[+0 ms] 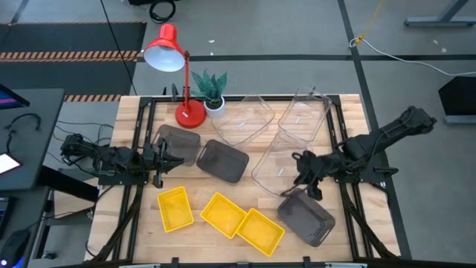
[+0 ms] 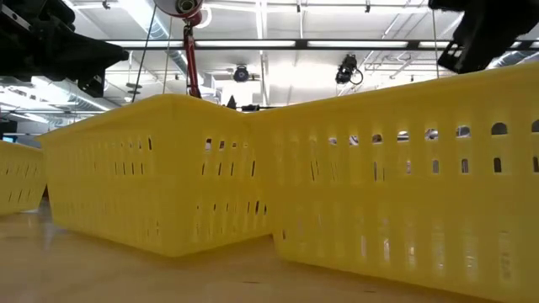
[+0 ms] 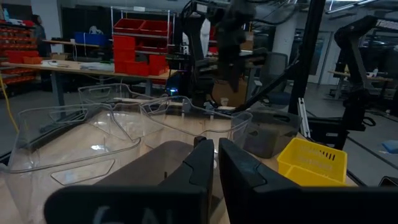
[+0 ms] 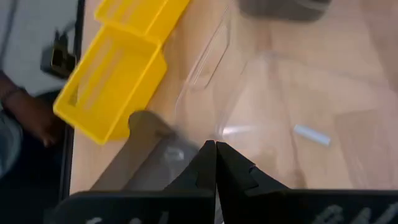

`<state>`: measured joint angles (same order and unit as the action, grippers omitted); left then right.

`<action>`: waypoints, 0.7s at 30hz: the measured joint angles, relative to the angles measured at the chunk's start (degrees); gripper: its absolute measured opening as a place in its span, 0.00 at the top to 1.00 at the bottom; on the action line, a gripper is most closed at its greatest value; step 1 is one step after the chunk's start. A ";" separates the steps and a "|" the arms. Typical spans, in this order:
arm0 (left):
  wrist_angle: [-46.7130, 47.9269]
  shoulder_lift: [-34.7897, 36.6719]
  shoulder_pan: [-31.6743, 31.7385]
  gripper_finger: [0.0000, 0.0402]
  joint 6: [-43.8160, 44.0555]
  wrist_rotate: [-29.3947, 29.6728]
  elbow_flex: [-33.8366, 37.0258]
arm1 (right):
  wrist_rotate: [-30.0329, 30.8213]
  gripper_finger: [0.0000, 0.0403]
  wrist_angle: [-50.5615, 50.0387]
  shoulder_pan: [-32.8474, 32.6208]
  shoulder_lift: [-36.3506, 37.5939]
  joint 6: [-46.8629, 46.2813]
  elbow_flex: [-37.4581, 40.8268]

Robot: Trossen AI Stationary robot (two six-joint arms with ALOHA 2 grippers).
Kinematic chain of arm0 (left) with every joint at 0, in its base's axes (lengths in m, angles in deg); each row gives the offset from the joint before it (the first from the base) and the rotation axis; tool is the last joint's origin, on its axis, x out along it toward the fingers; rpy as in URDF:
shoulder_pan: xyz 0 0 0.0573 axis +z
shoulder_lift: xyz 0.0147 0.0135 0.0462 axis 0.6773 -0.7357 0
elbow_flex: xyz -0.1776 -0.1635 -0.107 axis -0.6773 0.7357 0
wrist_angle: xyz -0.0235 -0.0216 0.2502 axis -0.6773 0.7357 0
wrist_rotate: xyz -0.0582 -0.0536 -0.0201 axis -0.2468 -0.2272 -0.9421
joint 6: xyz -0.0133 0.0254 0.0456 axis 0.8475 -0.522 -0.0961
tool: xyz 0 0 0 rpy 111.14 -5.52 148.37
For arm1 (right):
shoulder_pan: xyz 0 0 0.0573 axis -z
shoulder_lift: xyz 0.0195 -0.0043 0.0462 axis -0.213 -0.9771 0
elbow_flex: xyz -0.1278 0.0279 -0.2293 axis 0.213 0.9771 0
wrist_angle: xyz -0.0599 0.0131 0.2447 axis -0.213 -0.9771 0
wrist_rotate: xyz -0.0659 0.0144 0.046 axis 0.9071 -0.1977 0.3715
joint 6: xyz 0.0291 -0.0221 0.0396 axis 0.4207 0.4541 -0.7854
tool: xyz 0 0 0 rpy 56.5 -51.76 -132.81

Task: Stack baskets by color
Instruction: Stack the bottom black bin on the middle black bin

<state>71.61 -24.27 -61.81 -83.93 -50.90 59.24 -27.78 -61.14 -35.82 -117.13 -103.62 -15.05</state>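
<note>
- Three yellow baskets are laid along the table's near edge in the high view: one alone on the left, two touching each other at the middle.
- Three dark grey baskets are spread apart: one beside the red lamp's base, one near the centre, one at the right front.
- Three clear baskets are grouped at the back right (the two rear ones beside a small potted plant).
- The left gripper is held at the left side, just by the grey basket near the lamp; its fingers are seen close together with only a narrow slit, and nothing is seen gripped between them.
- The right gripper is placed over the near end of the front clear basket, just above the right grey basket; its fingers are pressed together, with the clear basket's rim right at their tips (whether that rim is pinched cannot be told).
- In the low view, only yellow basket walls are shown up close.
</note>
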 joint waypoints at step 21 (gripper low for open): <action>-0.02 0.01 -0.01 0.94 0.00 -0.01 -0.01 | -3.63 0.81 -11.85 -3.86 -18.91 11.90 -13.67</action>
<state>71.58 -24.26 -61.83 -83.92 -50.91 59.23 -31.41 -72.99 -39.68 -136.04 -91.72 -28.72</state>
